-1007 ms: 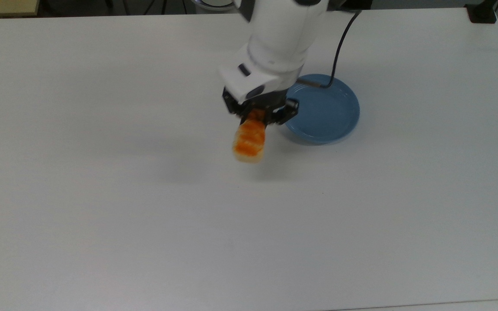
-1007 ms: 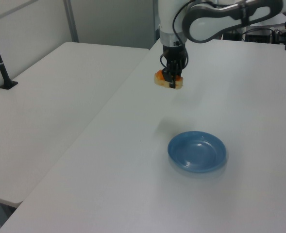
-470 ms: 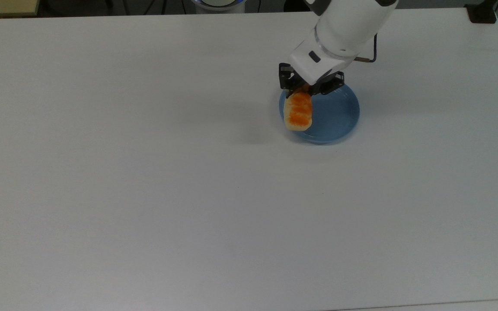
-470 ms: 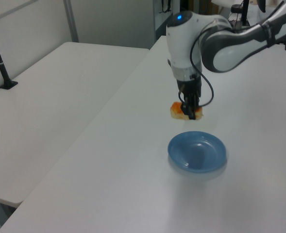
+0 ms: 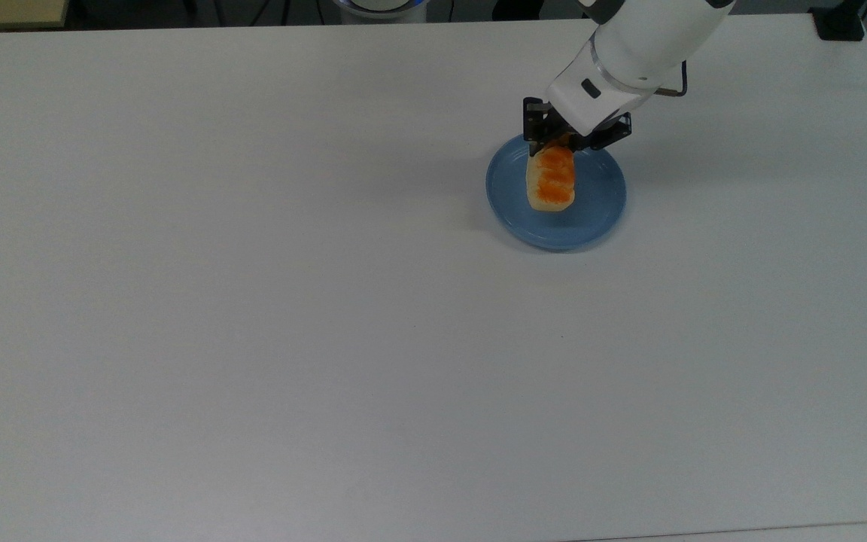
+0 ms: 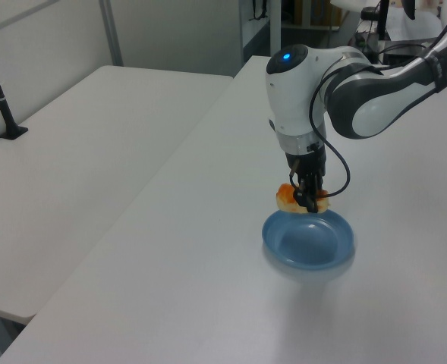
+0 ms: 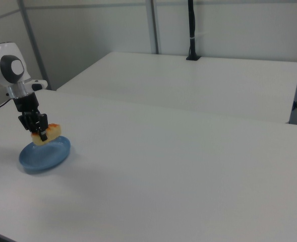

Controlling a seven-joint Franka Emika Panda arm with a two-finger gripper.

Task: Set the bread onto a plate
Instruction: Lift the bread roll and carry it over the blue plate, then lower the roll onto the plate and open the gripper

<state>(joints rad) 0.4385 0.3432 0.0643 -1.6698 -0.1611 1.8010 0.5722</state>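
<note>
We note the hand (image 5: 558,143) clamped on the bread (image 5: 551,179) around the loaf's middle, its two black fingers pressing the loaf's sides. In the top view the bread sits inside the outline of the plate (image 5: 599,207), lying along the plate's 12-to-6 line with its orange-brown glazed top facing up and its gripped middle at the 12 o'clock rim. The pale cream end points toward the plate's centre.

In the left view the bread (image 6: 288,199) hangs above the plate (image 6: 308,241), over its far rim, with a gap showing between loaf and dish; the hand (image 6: 308,199) points straight down from the white arm (image 6: 303,98). In the right view the bread (image 7: 51,133) is likewise held just over the plate (image 7: 45,156), roughly level, with the hand (image 7: 37,132) near its middle. We cannot tell from the top view alone whether the loaf touches the dish; the two side views show it clear of the surface.

The plate holds nothing on its surface. It rests flat on the white bench (image 5: 253,301), at about 2 o'clock from the bench's centre in the top view. A dark cable (image 5: 670,86) loops beside the arm's wrist.
</note>
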